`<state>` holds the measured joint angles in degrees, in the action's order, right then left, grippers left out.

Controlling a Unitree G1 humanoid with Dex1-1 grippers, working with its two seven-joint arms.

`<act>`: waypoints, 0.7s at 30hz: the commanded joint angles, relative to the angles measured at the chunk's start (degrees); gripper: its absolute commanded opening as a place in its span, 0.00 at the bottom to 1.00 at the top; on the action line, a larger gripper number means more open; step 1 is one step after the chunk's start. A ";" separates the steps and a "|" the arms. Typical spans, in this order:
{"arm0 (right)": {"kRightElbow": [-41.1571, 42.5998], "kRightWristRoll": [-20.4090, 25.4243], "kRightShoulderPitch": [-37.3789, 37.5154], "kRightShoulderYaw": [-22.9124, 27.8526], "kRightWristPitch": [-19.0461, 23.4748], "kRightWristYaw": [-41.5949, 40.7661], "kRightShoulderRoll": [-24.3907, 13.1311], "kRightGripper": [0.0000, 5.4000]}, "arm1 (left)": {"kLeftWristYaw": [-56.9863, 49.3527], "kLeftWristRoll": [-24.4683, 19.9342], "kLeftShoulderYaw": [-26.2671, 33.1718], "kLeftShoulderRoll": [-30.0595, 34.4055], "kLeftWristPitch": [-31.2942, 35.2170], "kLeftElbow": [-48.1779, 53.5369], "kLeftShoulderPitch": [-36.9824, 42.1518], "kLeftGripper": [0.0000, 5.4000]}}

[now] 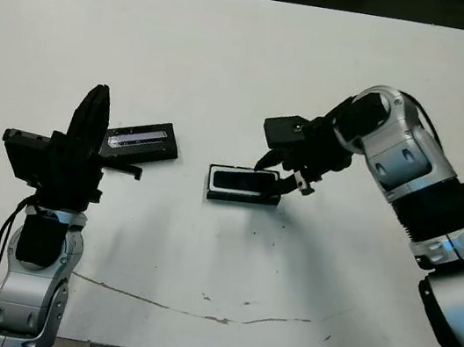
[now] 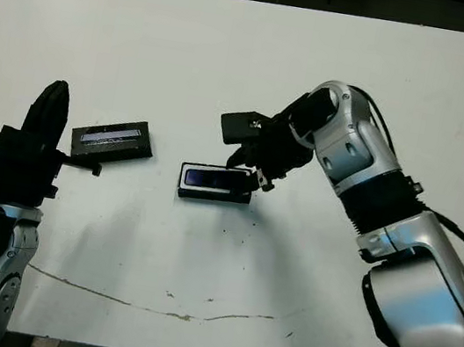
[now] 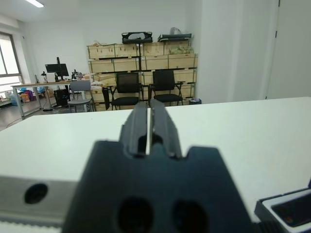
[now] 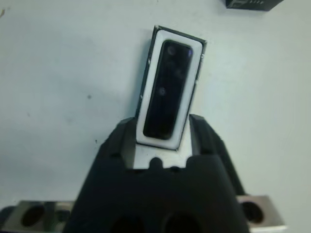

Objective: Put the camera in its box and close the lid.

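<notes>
Left tool (image 3: 149,127) raised, pointing roughly level and forward near left edge, fingers pressed together. Right arm reaches inward, elbow bent; right tool (image 4: 162,127) angled down, fingers spread.

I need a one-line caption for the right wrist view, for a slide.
Camera lying in the white-lined box, with the open right gripper straddling the box's near end.

You have a white tabletop (image 1: 251,61), marked near its front edge by a thin, wavy brownish line and a few small specks. Near its middle lies the box (image 1: 244,185), white-lined, with the camera (image 1: 245,181) lying inside it. The lid (image 1: 140,140), silver strip up, lies apart to the box's left.
</notes>
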<state>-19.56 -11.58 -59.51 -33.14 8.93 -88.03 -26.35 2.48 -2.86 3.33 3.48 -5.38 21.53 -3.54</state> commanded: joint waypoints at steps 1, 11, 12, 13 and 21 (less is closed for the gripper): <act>2.43 0.63 -1.68 1.24 0.74 -1.99 -2.10 0.50 | -0.26 0.36 0.24 0.23 1.56 0.35 -0.94 0.00; 4.55 5.87 -3.05 6.70 6.90 -3.33 -4.81 0.82 | 0.24 0.31 0.15 0.50 1.12 -0.19 -0.42 0.00; 4.80 6.26 -2.71 7.48 6.19 -2.43 -5.01 0.85 | 0.27 0.33 0.15 0.52 1.00 -0.26 -0.40 0.00; 5.12 6.89 -2.05 8.74 5.52 -0.98 -5.05 0.89 | 0.31 0.38 0.16 0.57 0.87 -0.29 -0.42 0.00; 20.56 14.05 16.10 28.03 14.68 27.91 -0.90 0.94 | 0.92 -0.05 1.92 1.84 -0.03 -0.52 -0.83 0.00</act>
<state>-1.10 1.42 -47.64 -7.40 22.59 -63.43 -28.11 3.02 -2.85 4.48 4.36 -5.53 21.77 -3.50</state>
